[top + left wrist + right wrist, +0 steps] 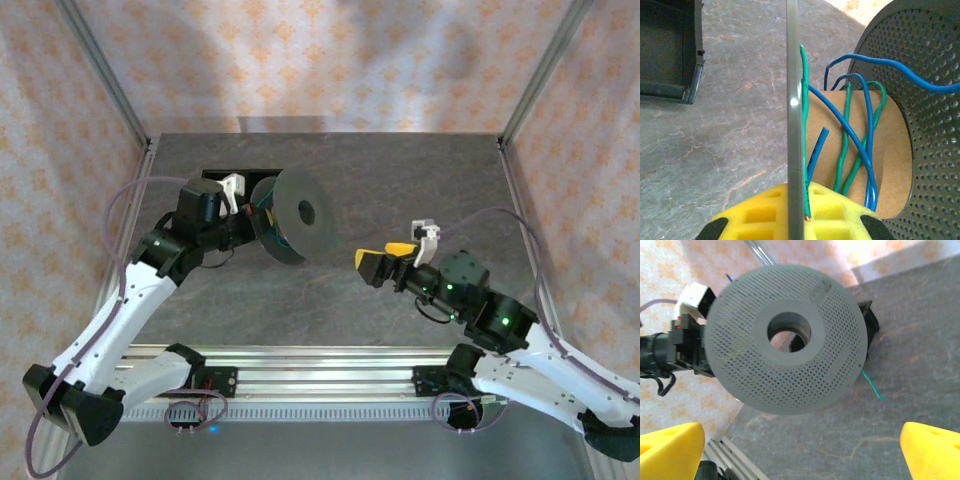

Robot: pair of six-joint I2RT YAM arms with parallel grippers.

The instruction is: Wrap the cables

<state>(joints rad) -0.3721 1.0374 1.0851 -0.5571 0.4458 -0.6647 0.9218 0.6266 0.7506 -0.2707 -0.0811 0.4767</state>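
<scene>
**Slack turns and free ends: the wrap could come undone**

The left tool (pixel 796 220) is clamped shut on the edge of 1 thin flange (pixel 794 75) of the dark grey perforated plastic spool (pixel 300 215), with a yellow pad on each side of the disc. It holds the spool tilted, apparently clear of the dark stone-patterned bench (pixel 400 170). The right tool (pixel 383 256) stands well apart from the spool and faces its outer flange. Its yellow fingers are spread fully and have nothing between them.

The 2 cables, a thin green wire (pixel 802 100) and a thin blue wire (pixel 840 115), lie in a few slack, crossing turns around the brown cardboard core (pixel 890 150) between the 2 flanges.

- **Free ends.** 1 blue end stands off the core, held by nothing. 1 green end runs down the gripped flange to the pad, its copper tip bare. In the right wrist view a short green tail (pixel 872 386) pokes past the outer rim. The springy turns could probably uncoil or slide off.
- **Rim grip.** The hold is on a thin edge only, so a push from the right tool might pivot the spool or slip it free.
- **Snagging.** Wide fingers coming in could catch that green tail and drag loops over the flange.
- **Pinching.** The green wire lies just beside the pad and could get nipped if the spool shifts.
</scene>
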